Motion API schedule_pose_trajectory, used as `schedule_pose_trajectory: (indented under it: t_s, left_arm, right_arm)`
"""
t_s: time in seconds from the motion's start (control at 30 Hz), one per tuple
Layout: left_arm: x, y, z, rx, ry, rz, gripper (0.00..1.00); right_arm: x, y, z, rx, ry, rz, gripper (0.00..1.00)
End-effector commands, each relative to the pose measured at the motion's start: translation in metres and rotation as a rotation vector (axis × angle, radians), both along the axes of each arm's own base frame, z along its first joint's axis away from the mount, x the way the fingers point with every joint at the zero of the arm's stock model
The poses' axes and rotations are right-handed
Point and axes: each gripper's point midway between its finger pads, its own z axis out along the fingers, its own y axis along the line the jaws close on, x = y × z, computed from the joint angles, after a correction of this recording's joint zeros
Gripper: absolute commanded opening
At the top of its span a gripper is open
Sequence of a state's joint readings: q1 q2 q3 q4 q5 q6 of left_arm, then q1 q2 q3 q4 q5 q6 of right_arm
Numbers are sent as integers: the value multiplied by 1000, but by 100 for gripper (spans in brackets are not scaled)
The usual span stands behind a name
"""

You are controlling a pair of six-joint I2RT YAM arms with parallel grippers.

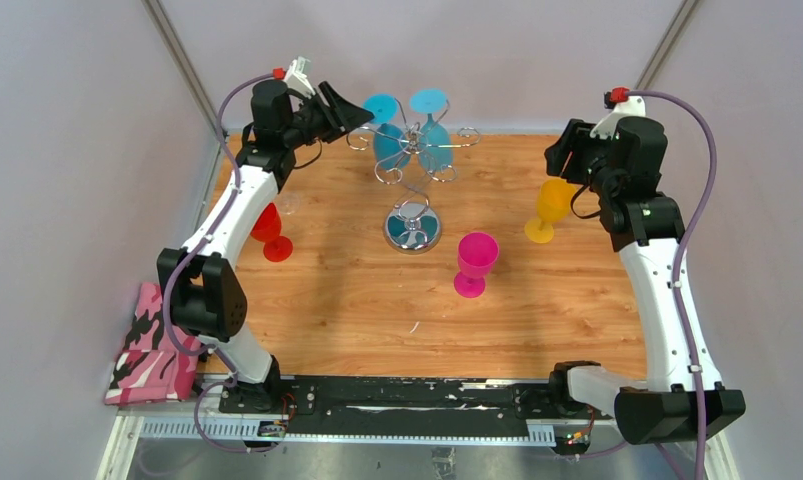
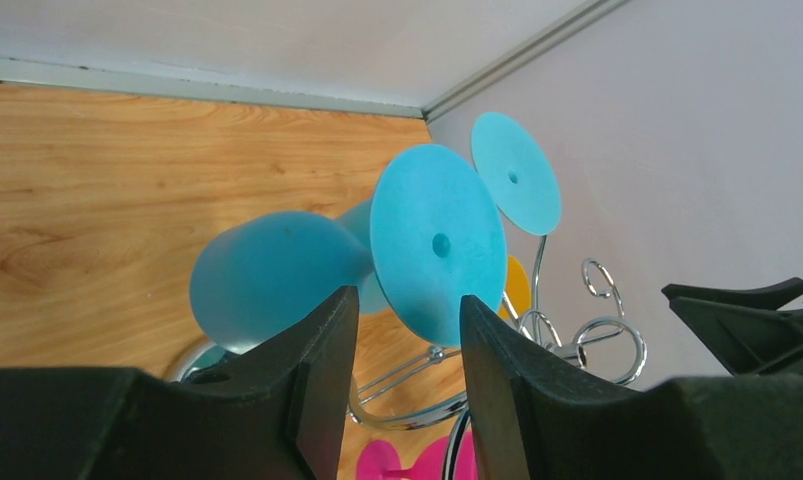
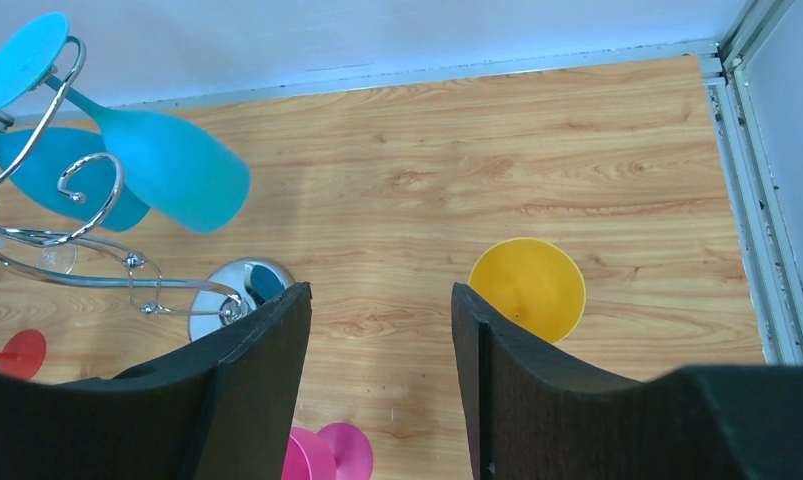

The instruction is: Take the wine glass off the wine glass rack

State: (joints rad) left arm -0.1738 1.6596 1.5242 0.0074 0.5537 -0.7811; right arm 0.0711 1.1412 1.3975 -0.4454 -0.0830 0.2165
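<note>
Rack (image 1: 413, 229): chrome wire, polished; base mirror-gloss.
Blue glasses (image 2: 277, 275): frosted, matt, smooth; plastic by look.
Pink glass (image 1: 475, 262), yellow glass (image 1: 552, 205): same smooth matt finish.
Table (image 1: 377, 300): wood grain, smooth, low sheen.
Cloth (image 1: 149, 350), near left: soft printed fabric.

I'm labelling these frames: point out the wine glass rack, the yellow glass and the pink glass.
wine glass rack (image 1: 415, 231), top external view, on its round mirrored base.
yellow glass (image 3: 526, 290), right wrist view, inside its bowl.
pink glass (image 1: 477, 252), top external view, on its bowl.
</note>
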Motion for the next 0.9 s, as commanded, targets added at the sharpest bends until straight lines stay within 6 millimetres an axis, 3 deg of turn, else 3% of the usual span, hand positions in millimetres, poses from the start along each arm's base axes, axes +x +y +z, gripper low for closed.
schedule_pose_trajectory:
  t_s: [0.0, 0.27, 0.57, 0.73, 0.87]
  left_arm:
    - [0, -7, 17, -22, -46, -26, 45]
    - [-2, -11, 13, -30, -32, -43, 16]
    - [-7, -12, 9, -64, 7, -49, 10]
    - [-14, -16, 16, -141, 61, -68, 0]
    - [-17, -16, 20, -204, 119, -66, 0]
  right_arm:
    - [-2, -1, 7, 13, -32, -3, 58]
    - [0, 0, 3, 17, -25, 2, 58]
    - [0, 1, 1, 19, -24, 9, 58]
    - [-1, 2, 0, 22, -24, 15, 58]
    - [-1, 4, 0, 25, -25, 21, 58]
